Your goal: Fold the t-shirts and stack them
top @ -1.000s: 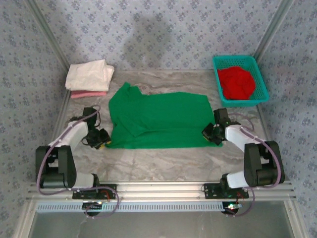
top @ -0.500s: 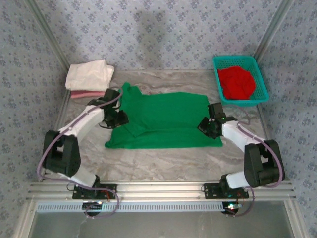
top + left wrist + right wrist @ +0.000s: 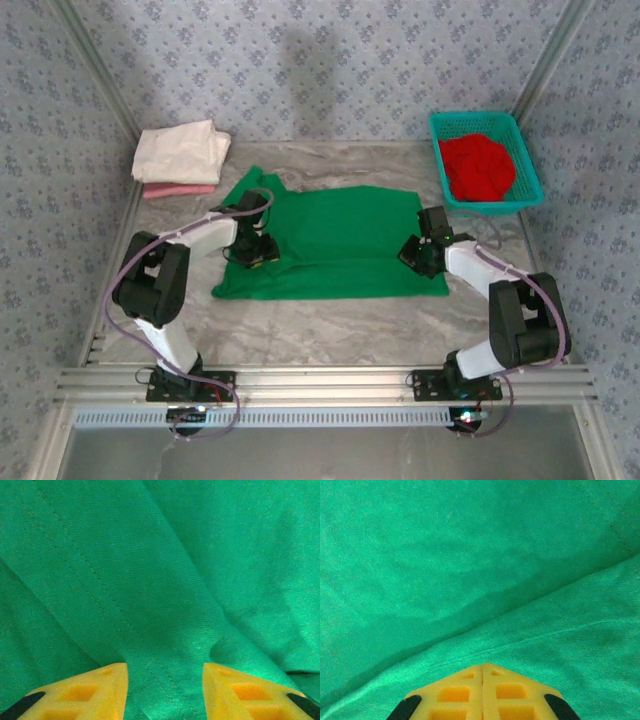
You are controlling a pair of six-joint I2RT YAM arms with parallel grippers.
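A bright green t-shirt (image 3: 335,240) lies spread flat mid-table, its left side folded inward. My left gripper (image 3: 258,250) hovers low over that folded left part. In the left wrist view its yellow fingertips (image 3: 102,687) stand apart over a stitched seam of the green cloth (image 3: 165,580), with nothing pinched between them. My right gripper (image 3: 418,254) rests at the shirt's right edge; its fingers (image 3: 482,680) are pressed together above a fold line in the green cloth (image 3: 470,555). A red t-shirt (image 3: 477,165) is bunched in the basket. A folded cream-white t-shirt (image 3: 180,150) sits on a pink one (image 3: 178,190).
The teal mesh basket (image 3: 532,170) stands at the back right. The folded stack occupies the back left corner. Bare marble table (image 3: 330,325) stretches in front of the green shirt. Patterned walls close in the sides and back.
My left arm swung from the bare table left of the shirt onto its folded left part, and its jaws widened. The right gripper shifted slightly back along the shirt's right edge, staying shut.
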